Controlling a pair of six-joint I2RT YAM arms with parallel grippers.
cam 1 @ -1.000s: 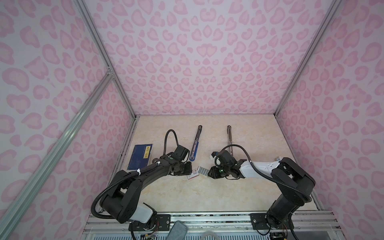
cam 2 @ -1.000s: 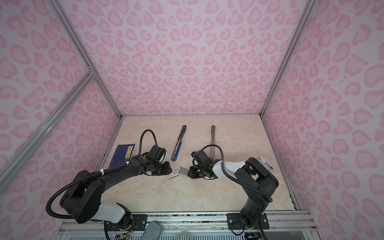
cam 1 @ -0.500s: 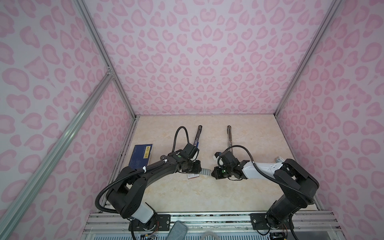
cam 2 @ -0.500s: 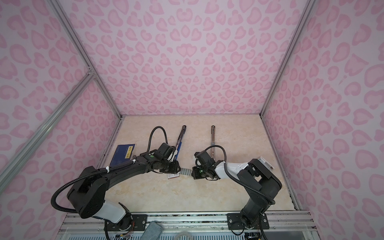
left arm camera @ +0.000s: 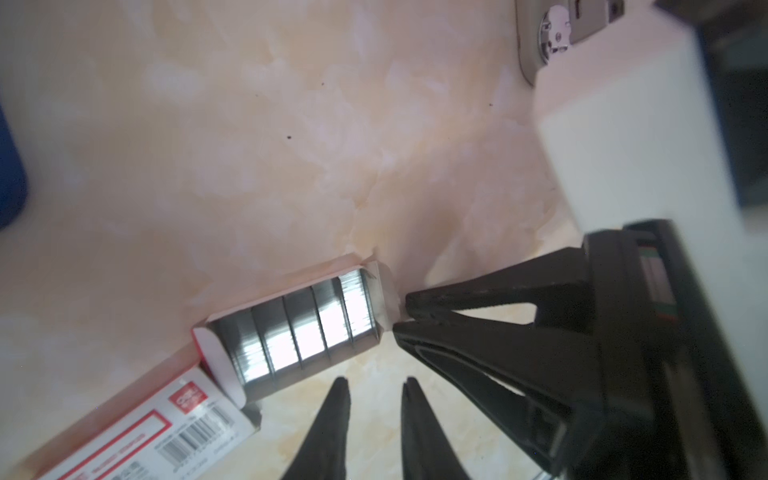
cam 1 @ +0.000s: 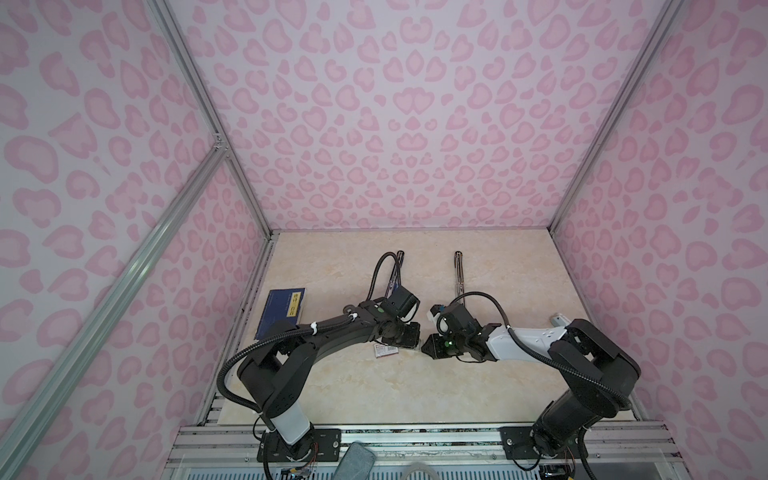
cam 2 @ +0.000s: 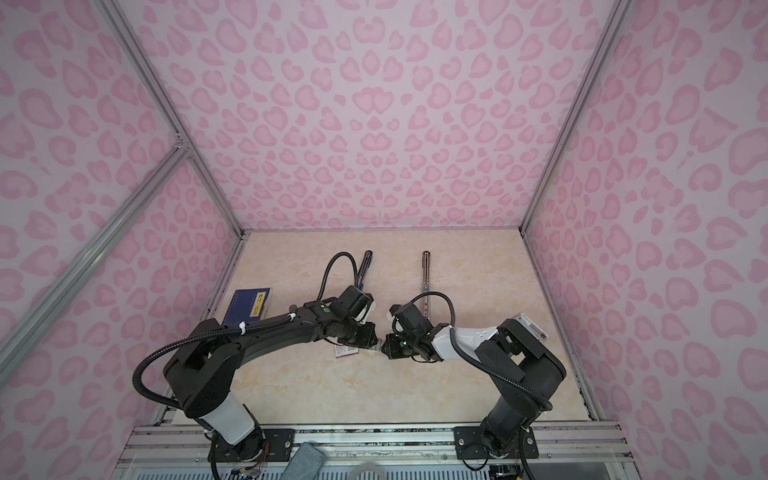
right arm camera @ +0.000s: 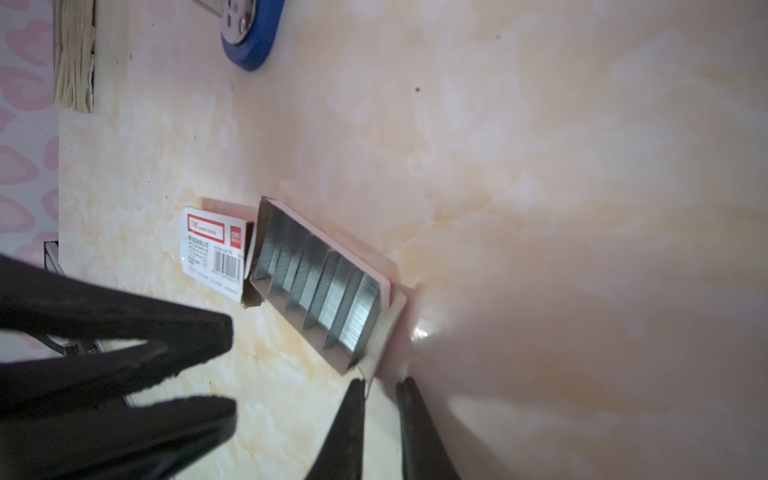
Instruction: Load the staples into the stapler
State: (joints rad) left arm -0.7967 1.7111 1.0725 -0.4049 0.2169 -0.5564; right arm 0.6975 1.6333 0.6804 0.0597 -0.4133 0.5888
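Staples (left arm camera: 299, 336) sit in rows in the open tray (right arm camera: 388, 286) on the table (cam 1: 415, 395), mid-front. The tray lies outside the white red-label box (right arm camera: 212, 249), one end at the box's open end. Left gripper (left arm camera: 374, 384): fingers a little apart, nothing between them, tips just beside the tray's long side. Right gripper (right arm camera: 379, 386): narrow gap, tips at the tray's end flap; pinching it or not, cannot tell. Blue stapler (right arm camera: 249, 37) lies apart, further back. Dark blue booklet (cam 1: 282, 311) lies at the left.
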